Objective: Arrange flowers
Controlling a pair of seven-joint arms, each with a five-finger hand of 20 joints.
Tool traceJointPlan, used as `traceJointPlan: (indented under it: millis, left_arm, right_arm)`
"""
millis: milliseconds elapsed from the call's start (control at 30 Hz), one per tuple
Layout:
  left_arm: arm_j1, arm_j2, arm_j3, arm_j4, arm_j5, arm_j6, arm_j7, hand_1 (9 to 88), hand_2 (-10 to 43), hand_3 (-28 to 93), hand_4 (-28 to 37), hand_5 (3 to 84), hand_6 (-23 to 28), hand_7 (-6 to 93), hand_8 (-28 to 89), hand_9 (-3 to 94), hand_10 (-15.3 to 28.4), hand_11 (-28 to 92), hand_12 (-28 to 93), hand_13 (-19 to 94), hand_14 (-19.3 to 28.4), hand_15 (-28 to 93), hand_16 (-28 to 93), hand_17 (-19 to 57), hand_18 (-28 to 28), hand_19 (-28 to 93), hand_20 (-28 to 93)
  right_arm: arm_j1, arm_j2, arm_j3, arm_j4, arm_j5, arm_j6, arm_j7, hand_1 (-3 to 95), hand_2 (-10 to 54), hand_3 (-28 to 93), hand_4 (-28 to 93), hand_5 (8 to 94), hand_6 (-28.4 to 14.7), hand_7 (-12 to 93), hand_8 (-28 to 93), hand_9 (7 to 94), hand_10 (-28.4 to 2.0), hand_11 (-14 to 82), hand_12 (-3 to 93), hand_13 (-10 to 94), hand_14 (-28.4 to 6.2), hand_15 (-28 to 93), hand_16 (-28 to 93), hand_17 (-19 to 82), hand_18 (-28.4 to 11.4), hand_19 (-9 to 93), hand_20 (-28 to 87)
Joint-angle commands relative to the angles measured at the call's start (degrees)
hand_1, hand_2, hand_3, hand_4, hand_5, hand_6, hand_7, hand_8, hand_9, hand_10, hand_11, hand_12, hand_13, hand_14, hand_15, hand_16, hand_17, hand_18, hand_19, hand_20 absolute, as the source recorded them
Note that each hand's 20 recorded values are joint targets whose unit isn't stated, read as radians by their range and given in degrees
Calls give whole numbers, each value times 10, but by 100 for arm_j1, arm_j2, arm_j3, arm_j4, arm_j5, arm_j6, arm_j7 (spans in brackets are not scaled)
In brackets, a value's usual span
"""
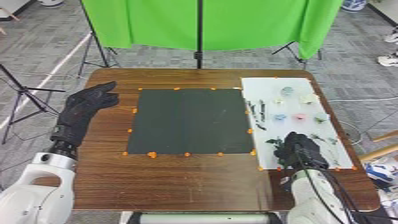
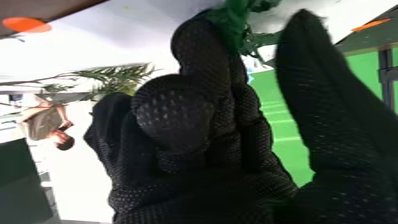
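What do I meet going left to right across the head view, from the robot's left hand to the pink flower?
The left hand, the dark mat, the dark stems, the blue flower, the pink flower.

flowers (image 1: pixel 300 117): pink, blue, pale | green sprigs (image 1: pixel 331 140) | lying on white sheet (image 1: pixel 265 89)

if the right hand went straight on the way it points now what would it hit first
Probably the dark green leaves just ahead of the right hand, though how far off they are in depth is unclear.
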Motion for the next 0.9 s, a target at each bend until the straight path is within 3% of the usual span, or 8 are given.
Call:
traceJointPlan:
  millis: [33,67,100,167,400,767,900]
  left_arm:
    - [67,-52,-34,-20,56,-104,-115,284,26,611,-233,457,54,93,-46,453,156,181,131,366,203,227,-15,81,132,156,163]
    - [55,-60,-33,-11,59,-127,-124,285,25,612,-231,456,54,94,-46,451,156,181,131,366,203,227,-14,81,132,156,162]
    - [53,-70,-31,-11,65,-134,-129,287,24,611,-229,455,55,93,-46,450,156,180,131,366,203,227,-14,81,132,156,162]
    - [64,-93,-30,-12,66,-145,-130,293,21,609,-223,454,55,92,-46,449,156,179,131,366,203,227,-14,81,132,156,162]
    - [57,-77,-19,-8,37,-156,-140,303,15,606,-208,446,56,91,-45,440,155,176,132,364,201,225,-14,80,132,156,161]
    - [22,-52,49,24,21,-194,-152,305,12,605,-200,441,57,91,-44,431,153,174,132,361,198,221,-12,79,132,157,161]
    - [63,141,19,88,-81,-54,-53,306,11,606,-198,440,57,92,-44,429,152,174,133,360,198,220,-11,79,132,159,161]
  right_arm:
    - [-121,-239,-286,334,158,27,36,607,-95,473,-90,572,-58,459,242,744,-134,384,567,864,-19,627,399,610,-130,931,555]
    - [-120,-258,-295,376,225,144,29,764,-95,88,161,563,-55,492,240,746,-130,377,598,869,-14,628,404,613,-132,931,564]
    - [-141,-280,-289,425,187,282,-28,886,-95,-193,371,555,-50,530,244,752,-122,371,623,875,-9,632,407,625,-129,932,571]
    - [-156,-296,-285,487,344,655,-91,934,-95,-272,475,563,-47,557,246,764,-118,370,639,888,-5,634,409,643,-124,932,573]
    - [-15,-263,-227,416,395,1684,-303,930,-95,-282,649,582,-43,608,255,812,-126,315,774,913,1,625,418,672,-113,932,566]
    - [840,107,-165,-193,669,2433,-305,921,-95,-283,687,586,-42,618,258,814,-133,333,778,919,5,632,418,685,-114,932,575]
    - [1291,160,-523,-158,1006,2435,-421,920,-95,-283,691,587,-42,619,260,813,-133,337,775,923,6,632,418,688,-112,932,576]
